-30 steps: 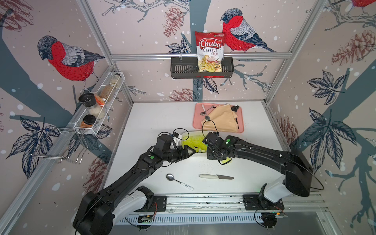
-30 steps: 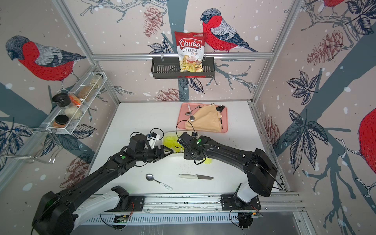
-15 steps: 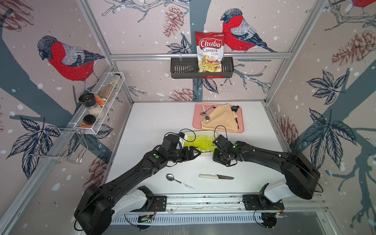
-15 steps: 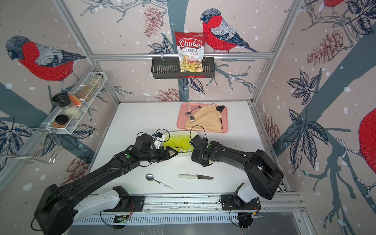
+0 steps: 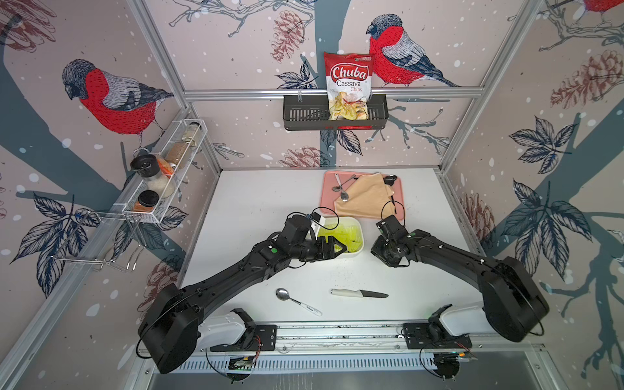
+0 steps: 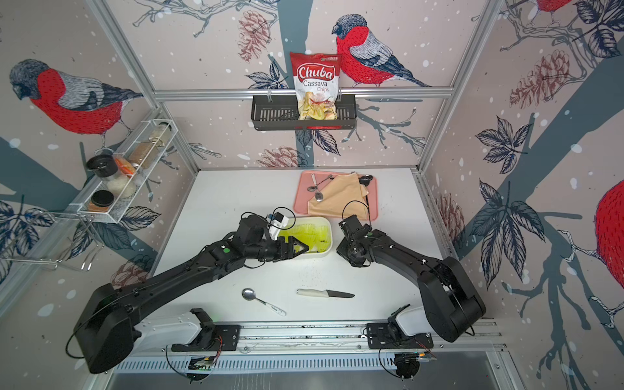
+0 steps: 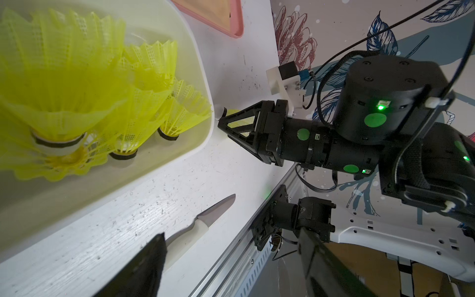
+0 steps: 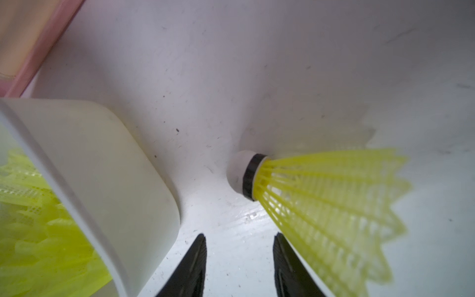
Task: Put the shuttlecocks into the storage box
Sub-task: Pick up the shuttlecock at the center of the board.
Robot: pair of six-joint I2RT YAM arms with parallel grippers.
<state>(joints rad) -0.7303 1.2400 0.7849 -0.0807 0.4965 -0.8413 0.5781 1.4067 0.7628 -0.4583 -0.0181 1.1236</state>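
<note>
I'm risking knocking the neon yellow-green plastic shuttlecock (image 8: 308, 195) away if I'm closing now: it's lying on the white worktop (image 8: 257, 77) beside my right hand (image 8: 239, 236), outside its parted, empty fingers. It's resting just beside the shallow white plastic storage box (image 8: 123, 164), at whose near rim my left hand (image 5: 339, 249) is hanging spread

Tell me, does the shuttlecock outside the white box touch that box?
Apart. The right wrist view shows bare table between the shuttlecock and the box.

White, round-cornered storage box (image 5: 353, 254), frame centre, upright, holds clustered neon yellow-green shuttlecocks (image 5: 344, 233). One shuttlecock (image 8: 321, 190) lies on its side outside, just beside the box corner.
</note>
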